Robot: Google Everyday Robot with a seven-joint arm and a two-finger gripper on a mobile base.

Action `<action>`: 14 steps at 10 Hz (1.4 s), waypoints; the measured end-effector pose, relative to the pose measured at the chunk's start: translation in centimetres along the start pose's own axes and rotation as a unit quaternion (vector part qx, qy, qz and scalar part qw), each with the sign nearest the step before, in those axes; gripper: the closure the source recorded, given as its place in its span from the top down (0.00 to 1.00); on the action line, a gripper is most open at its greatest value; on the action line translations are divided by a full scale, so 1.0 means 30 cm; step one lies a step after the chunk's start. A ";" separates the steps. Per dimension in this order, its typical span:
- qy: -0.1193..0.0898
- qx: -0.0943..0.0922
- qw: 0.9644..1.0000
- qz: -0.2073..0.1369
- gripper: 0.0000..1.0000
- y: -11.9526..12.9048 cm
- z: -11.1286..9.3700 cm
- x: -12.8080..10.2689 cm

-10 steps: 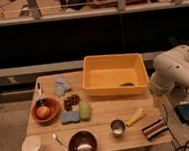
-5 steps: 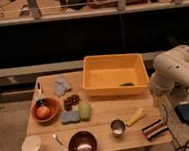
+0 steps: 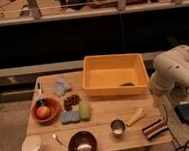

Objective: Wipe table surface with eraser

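Gripper was in shot just right of the yellow tub; we took its fingers as spread wide, eraser not in it. We saw the table surface (image 3: 99,117) unchanged from a second before, white arm (image 3: 177,72) parked off its right edge, same pose. We found the eraser (image 3: 154,129) flat at the front right corner, near the metal cup (image 3: 117,127).
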 end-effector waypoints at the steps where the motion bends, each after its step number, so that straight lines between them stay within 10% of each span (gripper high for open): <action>1: 0.000 0.000 1.000 0.000 0.65 0.000 0.000 0.000; 7: -0.025 -0.004 0.999 -0.025 0.65 0.022 0.026 0.028; 14: -0.079 -0.028 0.994 -0.068 0.65 0.251 0.282 0.162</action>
